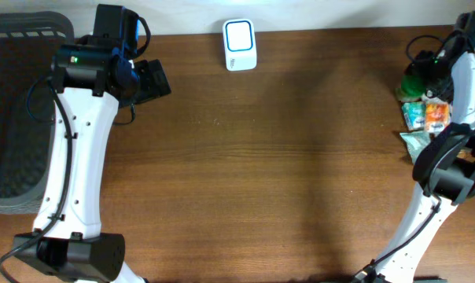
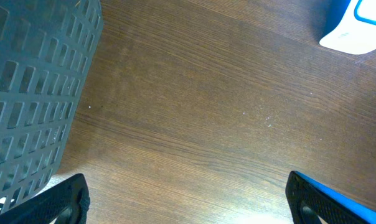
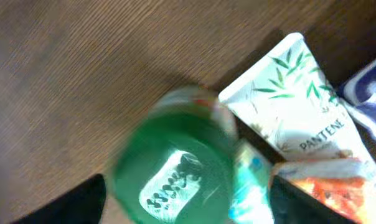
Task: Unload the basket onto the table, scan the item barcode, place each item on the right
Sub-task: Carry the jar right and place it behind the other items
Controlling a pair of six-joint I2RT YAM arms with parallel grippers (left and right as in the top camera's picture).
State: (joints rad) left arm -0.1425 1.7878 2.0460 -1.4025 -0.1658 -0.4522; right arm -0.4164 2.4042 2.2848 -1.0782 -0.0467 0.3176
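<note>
A green-lidded jar (image 3: 175,171) fills the lower middle of the right wrist view, blurred. My right gripper (image 3: 188,202) stands open around it, and a gap shows between the lid and each dark finger. From above, the jar (image 1: 414,81) sits at the far right edge among other packets, under my right arm. The white scanner with a blue face (image 1: 240,45) stands at the table's back middle; its corner (image 2: 356,28) shows in the left wrist view. My left gripper (image 1: 155,81) hangs open over bare wood at the back left, its jaws (image 2: 188,202) wide with nothing between them.
A white Pantene tube (image 3: 287,112) and an orange packet (image 3: 325,186) lie right beside the jar. From above, orange (image 1: 436,114) and blue (image 1: 414,116) packets crowd the right edge. A dark grey slotted basket (image 1: 17,118) stands at the far left, close to the left gripper (image 2: 32,93).
</note>
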